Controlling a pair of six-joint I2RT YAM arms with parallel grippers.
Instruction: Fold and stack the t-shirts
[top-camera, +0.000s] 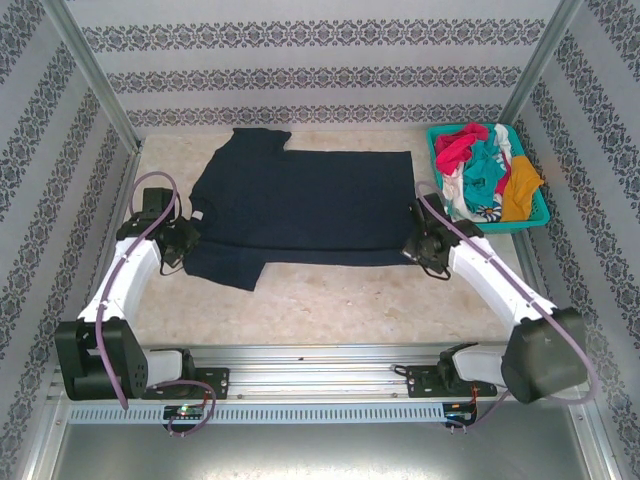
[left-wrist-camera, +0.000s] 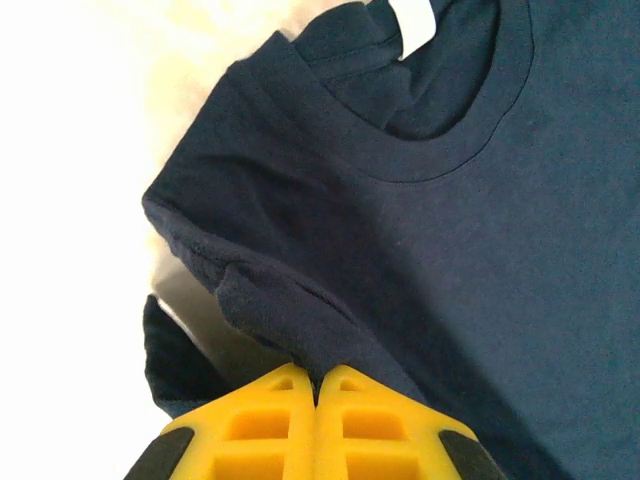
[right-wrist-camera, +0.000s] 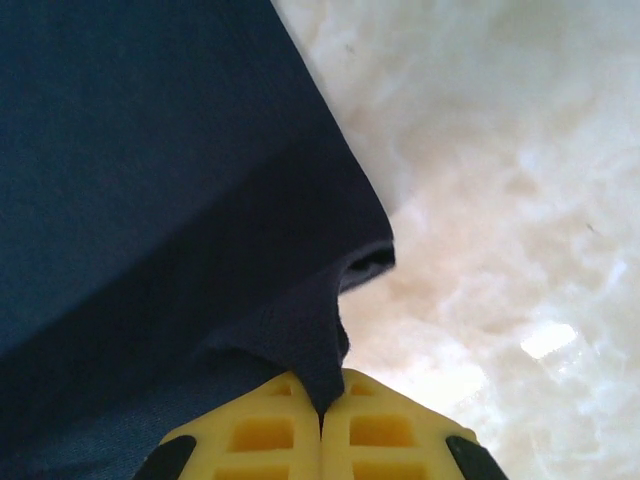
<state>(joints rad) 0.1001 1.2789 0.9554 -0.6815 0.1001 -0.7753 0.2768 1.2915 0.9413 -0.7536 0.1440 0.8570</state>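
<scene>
The large dark navy t-shirt (top-camera: 300, 210) lies spread across the back half of the table, collar to the left. My left gripper (top-camera: 190, 240) is shut on the navy cloth at its near shoulder beside the collar (left-wrist-camera: 440, 150); in the left wrist view its yellow fingers (left-wrist-camera: 280, 420) pinch a raised fold. At the shirt's near right hem corner my right gripper (top-camera: 418, 243) is shut on the cloth, the fold (right-wrist-camera: 320, 350) pinched between the yellow fingers (right-wrist-camera: 380, 430). The red-pink (top-camera: 458, 147), teal (top-camera: 484, 172), white (top-camera: 456, 190) and mustard-orange (top-camera: 520, 190) shirts lie bunched in the basket.
The teal plastic lattice basket (top-camera: 438, 140) stands at the back right corner of the marbled table (top-camera: 330, 295). Patterned walls and metal posts close in the back and sides. A metal rail (top-camera: 320, 380) with both arm bases runs along the near edge.
</scene>
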